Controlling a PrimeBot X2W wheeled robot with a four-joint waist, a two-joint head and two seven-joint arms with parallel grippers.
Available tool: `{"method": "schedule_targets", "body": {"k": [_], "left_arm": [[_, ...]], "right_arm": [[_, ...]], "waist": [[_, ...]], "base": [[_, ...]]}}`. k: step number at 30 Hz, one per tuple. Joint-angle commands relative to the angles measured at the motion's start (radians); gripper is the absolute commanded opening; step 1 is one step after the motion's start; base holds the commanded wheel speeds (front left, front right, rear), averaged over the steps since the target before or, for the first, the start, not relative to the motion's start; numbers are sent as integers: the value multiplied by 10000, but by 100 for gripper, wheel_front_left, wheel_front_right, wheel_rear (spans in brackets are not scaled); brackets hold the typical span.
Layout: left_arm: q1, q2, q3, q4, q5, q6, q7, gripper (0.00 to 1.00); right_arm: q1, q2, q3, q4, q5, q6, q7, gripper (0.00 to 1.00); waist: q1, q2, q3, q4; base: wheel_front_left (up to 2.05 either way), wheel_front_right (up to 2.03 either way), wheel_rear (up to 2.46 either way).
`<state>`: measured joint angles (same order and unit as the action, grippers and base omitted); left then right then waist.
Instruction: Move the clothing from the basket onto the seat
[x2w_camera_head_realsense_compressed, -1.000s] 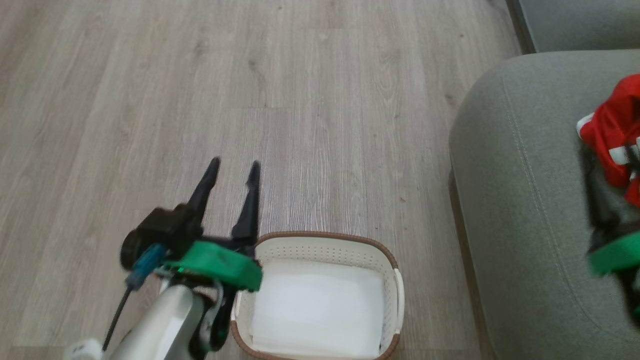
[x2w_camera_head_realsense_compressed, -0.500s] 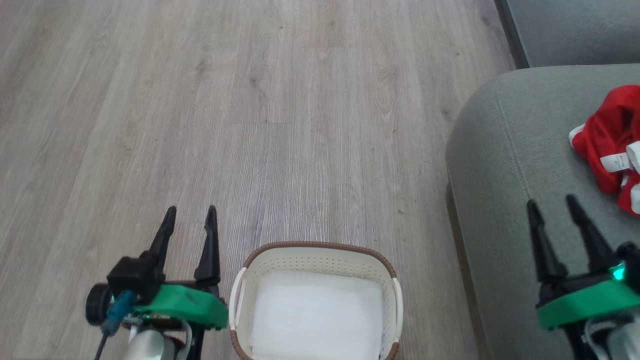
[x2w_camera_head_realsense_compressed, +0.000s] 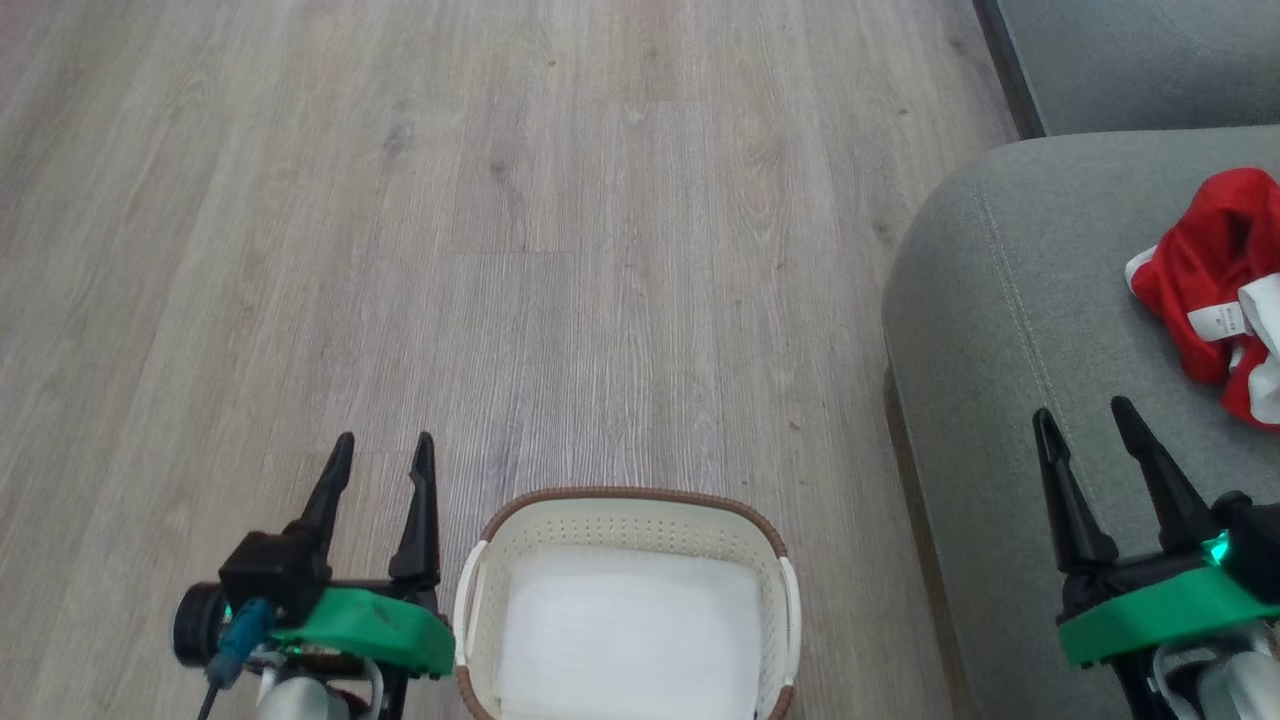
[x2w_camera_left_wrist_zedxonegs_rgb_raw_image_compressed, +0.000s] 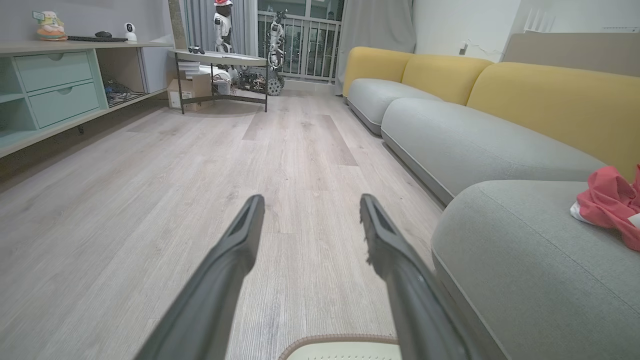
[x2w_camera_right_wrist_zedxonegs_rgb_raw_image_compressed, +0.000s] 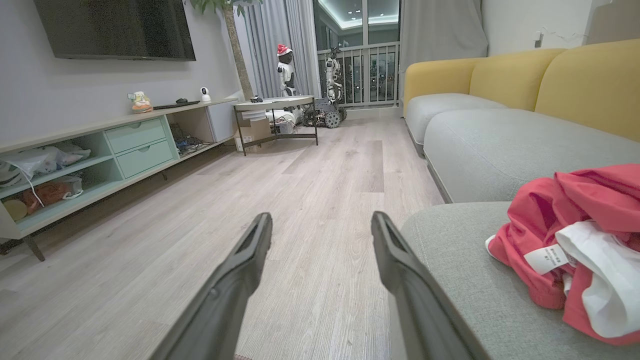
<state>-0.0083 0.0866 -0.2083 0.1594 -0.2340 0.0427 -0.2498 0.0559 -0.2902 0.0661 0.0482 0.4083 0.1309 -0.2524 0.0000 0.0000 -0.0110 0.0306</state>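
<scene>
The red clothing (x2w_camera_head_realsense_compressed: 1210, 290) with white panels and a small label lies bunched on the grey-green seat (x2w_camera_head_realsense_compressed: 1010, 330) at the right. It also shows in the right wrist view as clothing (x2w_camera_right_wrist_zedxonegs_rgb_raw_image_compressed: 575, 235) on the seat (x2w_camera_right_wrist_zedxonegs_rgb_raw_image_compressed: 465, 260), and as clothing (x2w_camera_left_wrist_zedxonegs_rgb_raw_image_compressed: 607, 202) in the left wrist view. The cream basket (x2w_camera_head_realsense_compressed: 625, 520) with a brown rim stands on the floor at the bottom, holding a flat white sheet (x2w_camera_head_realsense_compressed: 630, 640). My left gripper (x2w_camera_head_realsense_compressed: 383, 455) is open just left of the basket. My right gripper (x2w_camera_head_realsense_compressed: 1085, 415) is open above the seat, short of the clothing, with nothing held.
Pale wood floor (x2w_camera_head_realsense_compressed: 500, 250) spreads ahead. A long sofa with yellow backs (x2w_camera_left_wrist_zedxonegs_rgb_raw_image_compressed: 500, 85) runs along the right. Far off stand a low shelf unit (x2w_camera_right_wrist_zedxonegs_rgb_raw_image_compressed: 100, 150) at the left, a small table (x2w_camera_right_wrist_zedxonegs_rgb_raw_image_compressed: 275, 107) and robot figures by a window.
The left gripper drew back and down to beside the basket. The right gripper came away from the clothing, which now lies free on the seat. The camera shifted slightly.
</scene>
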Motion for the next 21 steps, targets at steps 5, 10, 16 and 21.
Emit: {"method": "schedule_targets", "body": {"k": [5,10,16,21], "left_arm": [[-361,-181,520,-242,233,-216,-120,100],[-370,-272,625,-219,332,-317,-120,100],[-343,-323,728,-182,415,-408,-120,100],[-340,-345,756,-153,444,-472,-120,100]], "right_arm": [[-234,-142,162,-344,-74,-2,-93,100],[-268,-131,196,-322,-56,-2,-93,100],[-271,-91,240,-303,-33,-2,-93,100],[-303,-84,275,-304,-7,-2,-93,100]], "waist": [[0,0,27,-29],[0,0,38,-55],[0,0,39,-74],[0,0,79,-100]], "base": [[0,0,0],[0,0,0],[0,0,0],[0,0,0]]}}
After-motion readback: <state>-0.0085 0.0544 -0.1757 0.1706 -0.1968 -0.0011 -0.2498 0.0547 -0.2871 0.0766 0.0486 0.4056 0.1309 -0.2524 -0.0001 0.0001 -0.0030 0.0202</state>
